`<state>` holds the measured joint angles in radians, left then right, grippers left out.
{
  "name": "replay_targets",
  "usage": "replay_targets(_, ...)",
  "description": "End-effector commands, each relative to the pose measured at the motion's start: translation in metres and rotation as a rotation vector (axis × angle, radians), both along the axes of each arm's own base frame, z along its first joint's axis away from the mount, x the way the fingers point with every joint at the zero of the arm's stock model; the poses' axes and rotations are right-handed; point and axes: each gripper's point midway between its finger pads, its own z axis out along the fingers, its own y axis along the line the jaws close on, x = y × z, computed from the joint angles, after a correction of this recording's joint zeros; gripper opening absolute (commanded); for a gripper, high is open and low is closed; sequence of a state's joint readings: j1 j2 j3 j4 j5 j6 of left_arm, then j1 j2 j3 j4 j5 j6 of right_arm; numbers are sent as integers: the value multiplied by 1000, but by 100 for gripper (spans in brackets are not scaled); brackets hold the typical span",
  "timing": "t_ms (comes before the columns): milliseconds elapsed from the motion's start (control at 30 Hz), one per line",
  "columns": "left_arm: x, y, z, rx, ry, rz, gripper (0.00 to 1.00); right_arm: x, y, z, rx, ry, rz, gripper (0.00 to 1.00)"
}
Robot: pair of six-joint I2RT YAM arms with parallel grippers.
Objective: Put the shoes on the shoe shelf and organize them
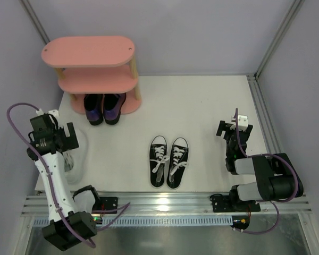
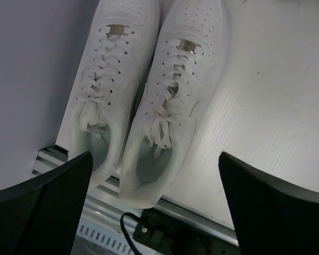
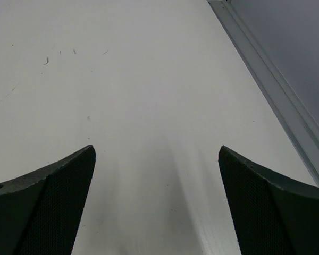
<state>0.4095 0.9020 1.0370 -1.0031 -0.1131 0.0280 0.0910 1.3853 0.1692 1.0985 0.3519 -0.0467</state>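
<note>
While the left gripper [image 2: 154,159] hangs spread over plain white lace-up sneakers [image 2: 170,95], a grasping descent is required (right gripper [image 3: 157,154] likewise spread).

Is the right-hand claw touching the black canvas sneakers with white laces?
Apart. Top view shows bare table between the right gripper and the black canvas sneakers.

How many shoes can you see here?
6. Two dark glossy shoes sit on the bottom tier of the shelf, partly hidden by upper boards; two black canvas sneakers stand together in the middle of the table; two white sneakers lie beneath the left gripper.
</note>
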Motion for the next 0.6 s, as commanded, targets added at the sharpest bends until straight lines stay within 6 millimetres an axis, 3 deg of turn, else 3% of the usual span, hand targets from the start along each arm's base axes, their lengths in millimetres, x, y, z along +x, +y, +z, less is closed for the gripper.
replay_targets(0, 19, 10, 19, 69, -19, -239, 99, 8, 2, 27, 30, -107, 5, 97)
replay_targets(67, -4, 1, 5, -62, 71, -283, 99, 8, 1, 27, 29, -107, 2, 97)
replay_targets(167, -12, 11, -10, -87, 133, -343, 99, 8, 1, 27, 29, -107, 2, 97)
replay_targets(200, -20, 26, -12, -63, 142, -341, 100, 8, 2, 27, 30, -107, 3, 97)
replay_targets(367, -38, 9, -38, -215, 211, -446, 99, 8, 1, 27, 30, -107, 2, 97)
replay_targets(567, -51, 12, -72, -207, 278, -436, 100, 8, 2, 27, 30, -107, 5, 97)
